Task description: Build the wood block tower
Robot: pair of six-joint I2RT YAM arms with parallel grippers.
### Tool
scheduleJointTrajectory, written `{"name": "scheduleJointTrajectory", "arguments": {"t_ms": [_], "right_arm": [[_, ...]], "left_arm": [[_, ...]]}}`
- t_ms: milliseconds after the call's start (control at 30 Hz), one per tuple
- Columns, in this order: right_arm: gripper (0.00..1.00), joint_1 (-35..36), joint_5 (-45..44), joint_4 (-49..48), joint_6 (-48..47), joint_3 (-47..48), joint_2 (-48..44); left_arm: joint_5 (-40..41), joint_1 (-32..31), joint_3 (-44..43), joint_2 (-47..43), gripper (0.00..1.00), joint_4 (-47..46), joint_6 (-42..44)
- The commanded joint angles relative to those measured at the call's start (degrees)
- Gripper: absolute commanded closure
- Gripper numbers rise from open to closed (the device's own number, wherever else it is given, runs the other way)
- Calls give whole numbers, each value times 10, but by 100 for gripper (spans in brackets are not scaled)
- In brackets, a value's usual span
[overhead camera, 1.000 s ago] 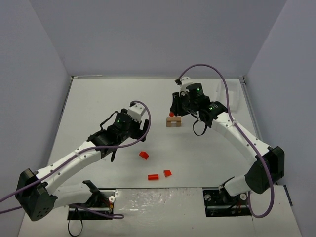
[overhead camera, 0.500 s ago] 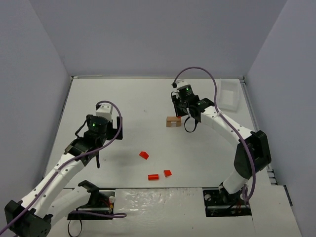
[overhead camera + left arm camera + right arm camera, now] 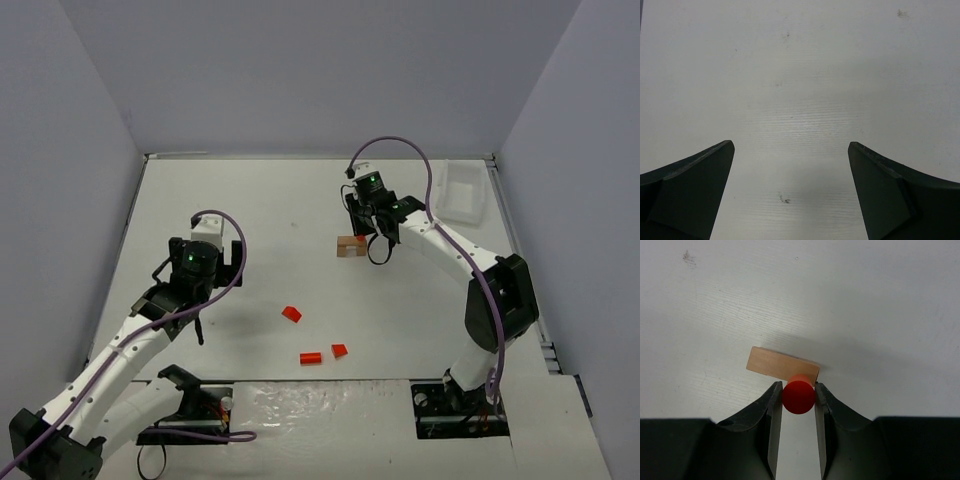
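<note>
A tan bridge-shaped block [image 3: 775,364] stands on the white table; it also shows in the top view [image 3: 349,246]. My right gripper [image 3: 796,391] is shut on a red-orange cylinder [image 3: 799,396], held upright over the block's right end. I cannot tell whether the cylinder touches the block. In the top view the right gripper [image 3: 361,234] mostly hides the cylinder. My left gripper [image 3: 791,150] is open and empty over bare table, far to the left [image 3: 205,262]. Three red pieces lie loose: one wedge [image 3: 291,314], one short cylinder [image 3: 311,357], another wedge [image 3: 339,350].
A white rectangular tray [image 3: 460,193] stands at the back right by the wall. Grey walls close in the table on the left, back and right. The arm bases sit at the near edge.
My left arm has drawn back to the left, away from the table's middle. My right gripper has lowered over the tan block with the cylinder.
</note>
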State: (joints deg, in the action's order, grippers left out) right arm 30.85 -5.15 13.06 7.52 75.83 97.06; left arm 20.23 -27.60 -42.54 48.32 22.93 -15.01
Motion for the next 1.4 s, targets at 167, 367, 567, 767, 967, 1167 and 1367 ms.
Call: {"name": "scheduleJointTrajectory", "arguments": {"t_ms": [167,367,567,767,967,1167,1367], "right_arm": [[100,0,-25,-22,35,11,1],[100,-4,-31,-31,39,2,-1],[100,-11,-26,-37,45,-6,0],[100,-11,-29,-44,50,-11,1],[100,-14,-36,-49,50,-15,0],[100,-14,-34,-52,51,-17,1],[100,-14,-35,-55,52,-22,2]], "left_arm": [[1,5,-10,6,3,-35,8],[-4,5,-11,12,3,-34,7],[-6,5,-11,12,3,-34,8],[-12,5,-10,13,3,-36,7],[-14,5,-10,14,3,-37,8],[-15,5,-10,13,3,-37,8],[-17,5,-10,13,3,-38,9]]}}
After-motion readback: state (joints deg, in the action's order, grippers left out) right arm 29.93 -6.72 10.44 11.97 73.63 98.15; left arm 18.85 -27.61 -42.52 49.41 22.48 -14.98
